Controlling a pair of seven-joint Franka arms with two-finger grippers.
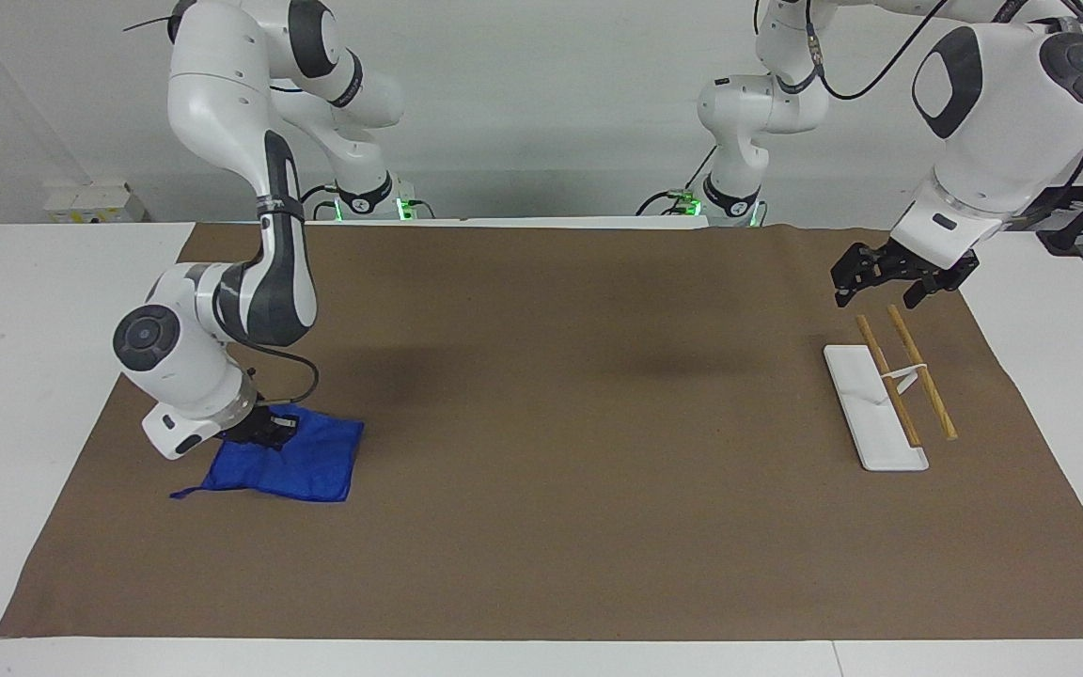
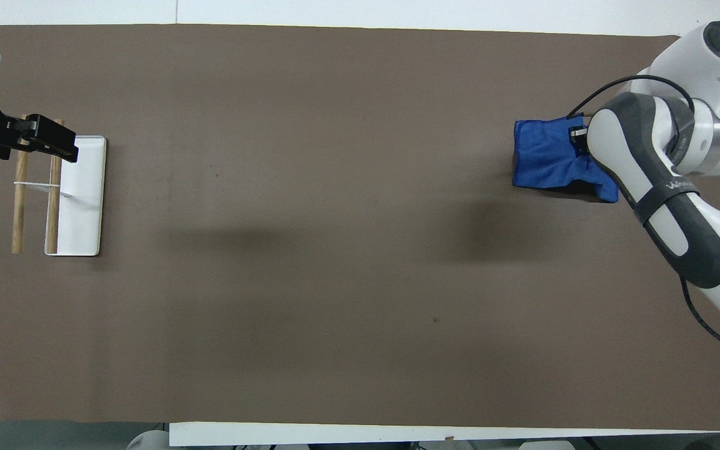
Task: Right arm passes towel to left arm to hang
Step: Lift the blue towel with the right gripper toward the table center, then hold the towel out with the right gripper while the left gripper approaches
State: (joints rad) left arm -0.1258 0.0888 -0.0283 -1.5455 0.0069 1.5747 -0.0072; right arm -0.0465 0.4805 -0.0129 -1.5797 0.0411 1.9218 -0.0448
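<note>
In the lower left of the facing frame, the towel (image 1: 290,464) is being pinched by the right end effector (image 1: 264,429), whose fingertips are pressed together on the cloth's upper edge. That edge is being gathered up into a bunch while the rest of the cloth, with its thin tail (image 1: 186,492), is lying on the brown mat (image 1: 541,527) covering the counter. Across the frame, at the upper right, the left end effector (image 1: 891,283) is being held spread, over the upper end of the wooden-railed rack (image 1: 889,395). The handover is judged to turn on this gap: towel and receiving arm are well apart, so the cloth would be carried sideways toward the frame's right, hanging below the grip.
</note>
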